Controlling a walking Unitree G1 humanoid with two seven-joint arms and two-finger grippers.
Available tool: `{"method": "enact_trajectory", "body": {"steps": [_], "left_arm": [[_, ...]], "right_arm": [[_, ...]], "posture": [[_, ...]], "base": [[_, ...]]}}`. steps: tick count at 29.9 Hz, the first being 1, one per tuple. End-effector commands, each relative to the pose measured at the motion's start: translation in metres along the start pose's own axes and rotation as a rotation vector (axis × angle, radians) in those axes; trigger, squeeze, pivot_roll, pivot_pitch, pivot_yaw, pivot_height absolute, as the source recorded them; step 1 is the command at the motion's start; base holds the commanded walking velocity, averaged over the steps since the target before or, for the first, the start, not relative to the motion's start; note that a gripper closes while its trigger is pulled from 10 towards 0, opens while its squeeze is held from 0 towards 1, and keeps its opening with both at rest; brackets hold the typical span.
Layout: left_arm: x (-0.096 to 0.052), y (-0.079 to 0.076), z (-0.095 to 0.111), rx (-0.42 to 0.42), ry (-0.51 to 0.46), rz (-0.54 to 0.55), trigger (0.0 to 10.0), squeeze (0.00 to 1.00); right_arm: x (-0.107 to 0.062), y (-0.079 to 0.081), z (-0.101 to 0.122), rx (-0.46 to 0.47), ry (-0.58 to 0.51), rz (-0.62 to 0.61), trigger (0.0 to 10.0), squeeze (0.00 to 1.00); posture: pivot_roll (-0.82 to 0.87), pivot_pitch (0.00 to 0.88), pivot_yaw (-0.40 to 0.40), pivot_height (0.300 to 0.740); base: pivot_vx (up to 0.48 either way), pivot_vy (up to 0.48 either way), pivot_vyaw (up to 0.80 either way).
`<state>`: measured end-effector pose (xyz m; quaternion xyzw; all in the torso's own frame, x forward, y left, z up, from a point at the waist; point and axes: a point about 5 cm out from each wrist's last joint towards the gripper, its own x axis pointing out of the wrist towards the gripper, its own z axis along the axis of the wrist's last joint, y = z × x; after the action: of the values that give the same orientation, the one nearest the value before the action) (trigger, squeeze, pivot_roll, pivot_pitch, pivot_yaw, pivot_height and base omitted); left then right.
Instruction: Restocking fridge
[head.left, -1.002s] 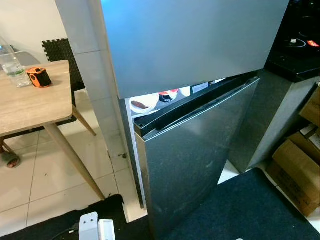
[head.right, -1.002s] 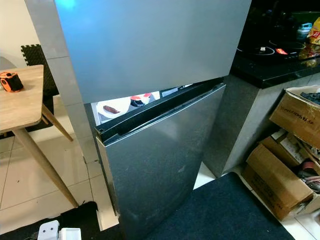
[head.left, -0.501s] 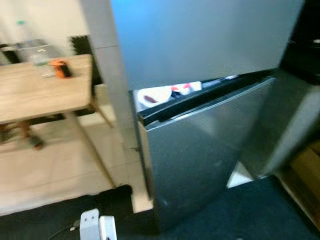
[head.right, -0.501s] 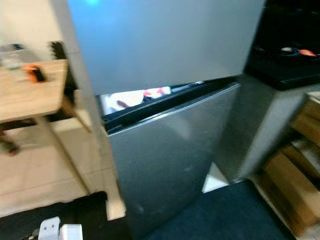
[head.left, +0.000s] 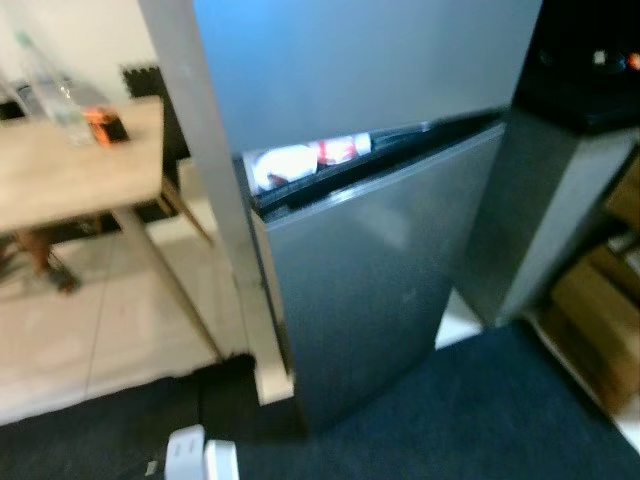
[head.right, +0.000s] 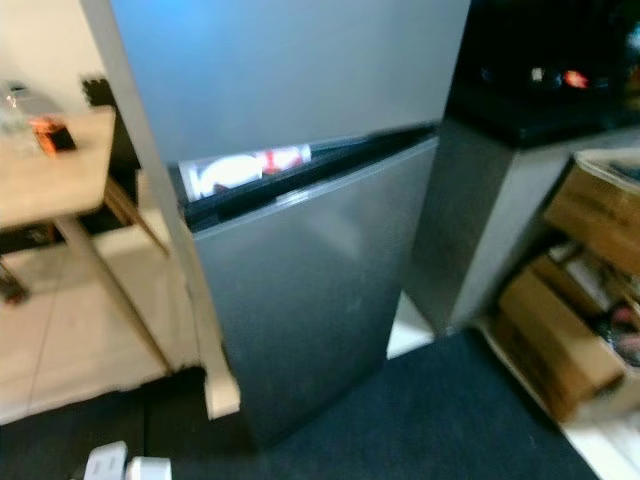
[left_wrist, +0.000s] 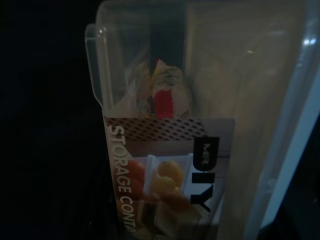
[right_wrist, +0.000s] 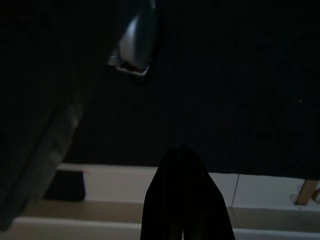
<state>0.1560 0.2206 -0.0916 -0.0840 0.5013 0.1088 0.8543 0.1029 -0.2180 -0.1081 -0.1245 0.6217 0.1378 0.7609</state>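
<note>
**Fridge ajar, container at the left wrist**

The grey fridge (head.left: 370, 290) stands with its lower door slightly ajar, white dishes (head.left: 285, 165) showing inside. A clear storage container (left_wrist: 200, 125) (a wrapped packet inside) fills the left wrist view; its grip is unclear. The right gripper (right_wrist: 184, 200) hangs closed over dark mat (right_wrist: 225, 100).

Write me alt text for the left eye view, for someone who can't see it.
A grey fridge with its lower door slightly ajar, showing lit food items in the gap. A wooden table stands on its left, cardboard boxes on its right; the picture is blurred.
</note>
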Motion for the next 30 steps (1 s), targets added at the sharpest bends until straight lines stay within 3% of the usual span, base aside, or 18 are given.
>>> {"method": "enact_trajectory", "body": {"steps": [1, 17, 19, 20, 21, 22, 23, 25, 29, 30], "left_arm": [[0.000, 0.003, 0.005, 0.029, -0.022, 0.004, 10.0, 0.00], [0.000, 0.006, 0.003, 0.009, -0.019, 0.029, 10.0, 0.00], [0.000, 0.007, 0.005, -0.002, -0.027, 0.039, 10.0, 0.00], [-0.001, 0.011, 0.013, -0.073, -0.061, 0.066, 10.0, 0.00], [-0.001, 0.011, 0.013, -0.073, -0.061, 0.066, 10.0, 0.00], [-0.001, 0.018, 0.032, -0.195, -0.139, 0.097, 10.0, 0.00], [-0.001, 0.018, 0.032, -0.195, -0.139, 0.097, 10.0, 0.00], [-0.003, 0.025, 0.050, -0.276, -0.209, 0.114, 10.0, 0.00], [-0.014, 0.040, 0.118, -0.428, -0.438, 0.088, 10.0, 0.00], [-0.014, 0.040, 0.118, -0.428, -0.438, 0.088, 10.0, 0.00]], "right_arm": [[0.001, 0.003, 0.011, 0.002, -0.037, 0.007, 10.0, 0.00], [0.001, 0.004, 0.011, -0.006, -0.037, 0.010, 10.0, 0.00], [0.001, 0.004, 0.011, -0.007, -0.037, 0.009, 10.0, 0.00], [0.001, 0.004, 0.011, -0.007, -0.038, 0.006, 10.0, 0.00], [0.001, 0.004, 0.011, -0.007, -0.038, 0.006, 10.0, 0.00], [0.001, 0.004, 0.011, -0.006, -0.040, 0.004, 10.0, 0.00], [0.001, 0.004, 0.011, -0.006, -0.040, 0.004, 10.0, 0.00], [0.001, 0.003, 0.011, -0.006, -0.041, 0.002, 10.0, 0.00], [0.001, 0.003, 0.011, -0.007, -0.041, -0.003, 10.0, 0.00], [0.001, 0.003, 0.011, -0.007, -0.041, -0.003, 10.0, 0.00]], "posture": [[-0.07, 0.000, 0.021, 0.740], [-0.08, 0.000, 0.021, 0.740], [-0.08, 0.000, 0.021, 0.740], [-0.08, 0.000, 0.023, 0.740], [-0.08, 0.000, 0.023, 0.740], [-0.08, 0.000, 0.023, 0.740], [-0.08, 0.000, 0.023, 0.740], [-0.08, 0.000, 0.023, 0.740], [-0.08, 0.000, 0.023, 0.740], [-0.08, 0.000, 0.023, 0.740]], "base": [[0.000, -0.472, 0.00], [0.000, -0.061, 0.00], [0.000, 0.000, 0.00], [0.000, 0.000, 0.00], [0.000, 0.000, 0.00], [0.000, 0.000, 0.00], [0.000, 0.000, 0.00], [0.000, 0.000, 0.00], [0.000, 0.000, 0.00], [0.000, 0.000, 0.00]]}}
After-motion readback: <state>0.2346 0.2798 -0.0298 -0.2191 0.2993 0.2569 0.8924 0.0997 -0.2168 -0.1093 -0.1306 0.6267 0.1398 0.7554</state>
